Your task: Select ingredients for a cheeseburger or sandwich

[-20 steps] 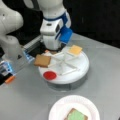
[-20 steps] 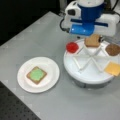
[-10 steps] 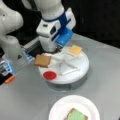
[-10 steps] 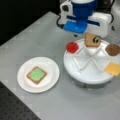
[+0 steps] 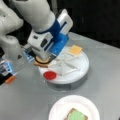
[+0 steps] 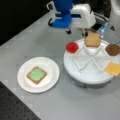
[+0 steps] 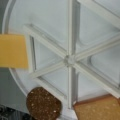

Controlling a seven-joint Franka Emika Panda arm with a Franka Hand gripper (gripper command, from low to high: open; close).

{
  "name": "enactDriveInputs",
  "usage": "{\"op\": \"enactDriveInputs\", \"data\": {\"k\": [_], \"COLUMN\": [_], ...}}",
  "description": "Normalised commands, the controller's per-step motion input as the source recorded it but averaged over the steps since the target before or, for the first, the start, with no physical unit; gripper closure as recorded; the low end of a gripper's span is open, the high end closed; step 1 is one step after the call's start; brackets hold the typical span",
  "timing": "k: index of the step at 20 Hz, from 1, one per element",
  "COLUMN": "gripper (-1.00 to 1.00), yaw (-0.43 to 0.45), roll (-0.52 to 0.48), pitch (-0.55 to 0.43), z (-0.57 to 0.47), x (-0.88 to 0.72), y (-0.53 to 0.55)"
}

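The gripper (image 5: 42, 58) hangs over the tray's (image 6: 87, 75) toast (image 6: 92, 40); its grip, I cannot tell; toast with lettuce (image 6: 36, 74) lies on the plate (image 6: 51, 66).

Arm raised, gripper (image 5: 42, 58) pointing down

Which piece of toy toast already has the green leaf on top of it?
The toast square on the paper plate carries the green leaf. The other toast square, in the divided tray, is bare, below the gripper.
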Motion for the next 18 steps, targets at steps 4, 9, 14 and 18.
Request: {"op": "enactDriveInputs", "data": {"k": [4,9,14,18], "gripper": [-1.0,-1.0,-1.0,-1.0], "yaw": [0.167,0.202,0.194,0.121], "roll": [0.234,0.233,0.261,0.286], "pitch": [0.194,0.161,0.151,0.14], "z": [0.11,0.06,0.05,-0.03], "x": [0.29,0.22,0.08,0.0], "y": [-0.23,-0.25,-0.39,-0.44]}}
